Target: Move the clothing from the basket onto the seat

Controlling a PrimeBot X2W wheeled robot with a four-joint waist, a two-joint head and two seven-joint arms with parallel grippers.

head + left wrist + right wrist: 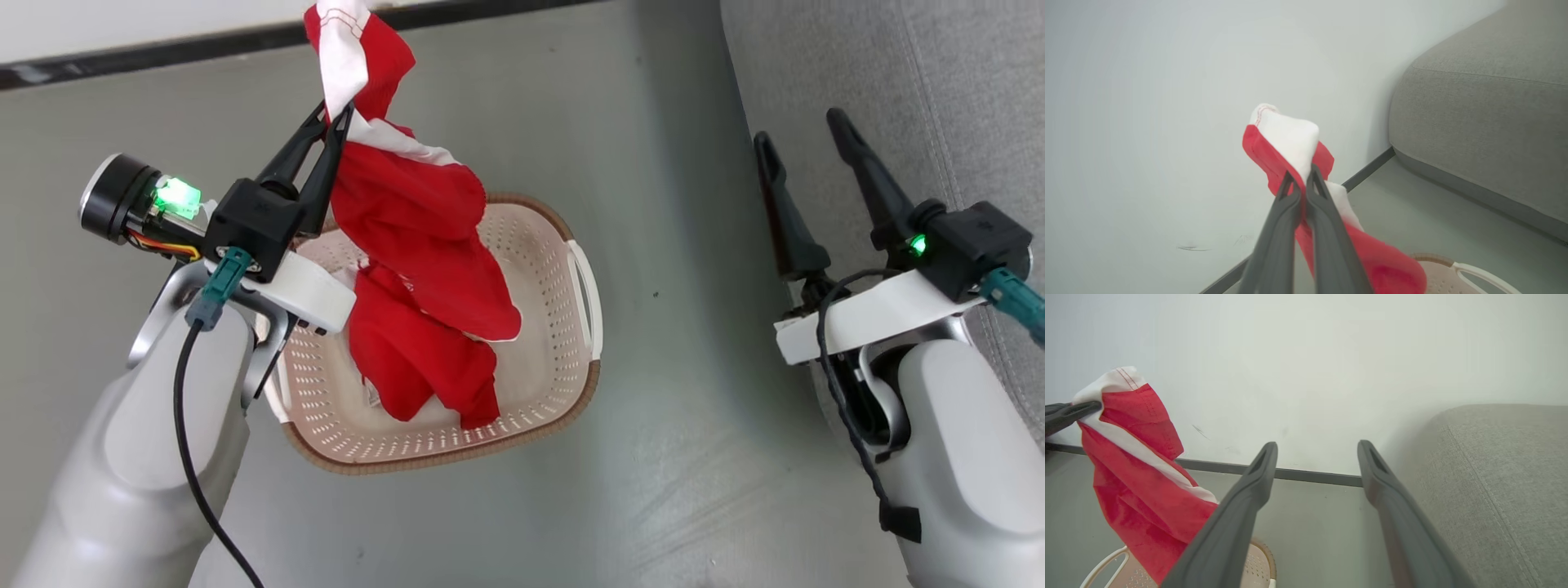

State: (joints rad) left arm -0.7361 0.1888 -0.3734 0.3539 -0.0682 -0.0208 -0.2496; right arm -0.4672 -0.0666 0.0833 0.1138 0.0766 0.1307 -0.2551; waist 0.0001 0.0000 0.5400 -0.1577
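Note:
My left gripper [333, 121] is shut on the red clothing [408, 245], pinching it near its white trim; the garment hangs down with its lower end over the cream basket [547, 245] on the floor. In the left wrist view the left gripper [1300, 173] clamps red and white cloth [1290, 139], and the basket's rim [1433, 258] peeks in at the bottom. My right gripper [800, 126] stands open and empty beside the grey seat [939, 73]. From the right wrist, the right gripper [1316, 447] is open, with the clothing [1139, 477] hanging at left and the seat [1506, 465] at right.
Grey floor [653, 449] lies between the basket and the sofa. A white wall [1310, 355] with a dark skirting strip [1310, 475] runs behind. The basket's white side handle [589, 286] faces the sofa.

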